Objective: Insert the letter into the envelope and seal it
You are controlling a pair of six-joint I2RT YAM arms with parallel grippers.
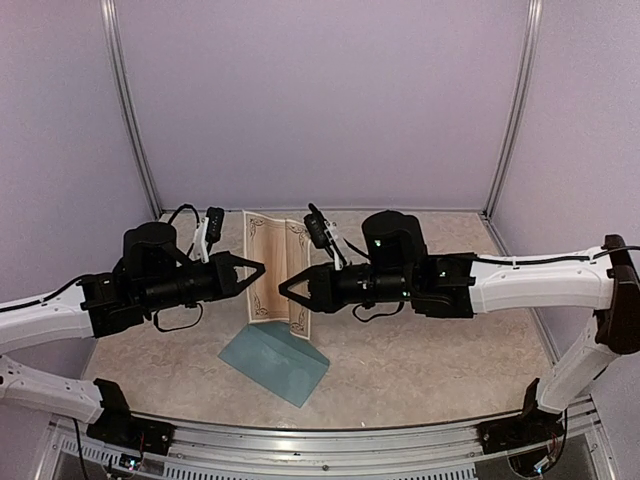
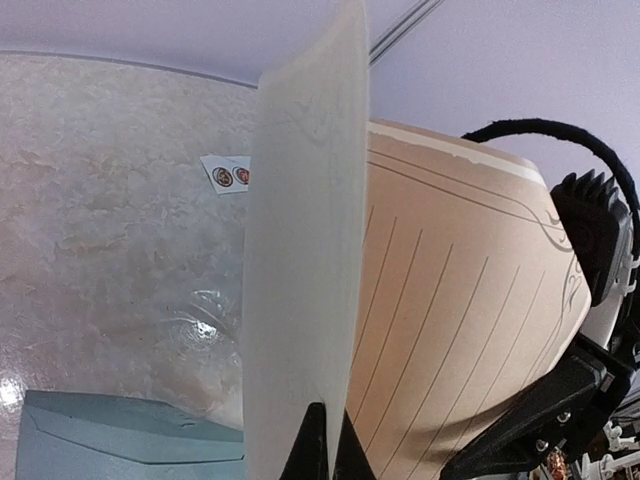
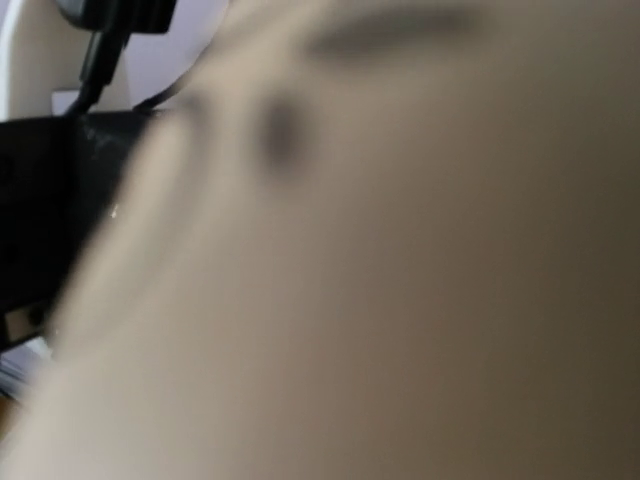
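Note:
The letter (image 1: 270,245), cream with ruled lines and a dark border, is bent into a fold and stands upright above the table between both grippers. In the left wrist view its white back (image 2: 300,280) curves in front of the lined face (image 2: 450,300). My left gripper (image 1: 262,268) is shut on the letter's free left edge (image 2: 325,455). My right gripper (image 1: 283,288) points at the letter's right side. Blurred cream paper (image 3: 400,300) fills the right wrist view and hides its fingers. The teal envelope (image 1: 275,362) lies flat below the letter, and its edge (image 2: 90,440) shows at the lower left of the left wrist view.
A white strip of round stickers (image 2: 228,176) lies on the marbled tabletop (image 1: 420,350) behind the letter. Pale walls and metal corner posts (image 1: 130,110) enclose the table. The right arm's black body (image 2: 560,420) sits close beyond the letter.

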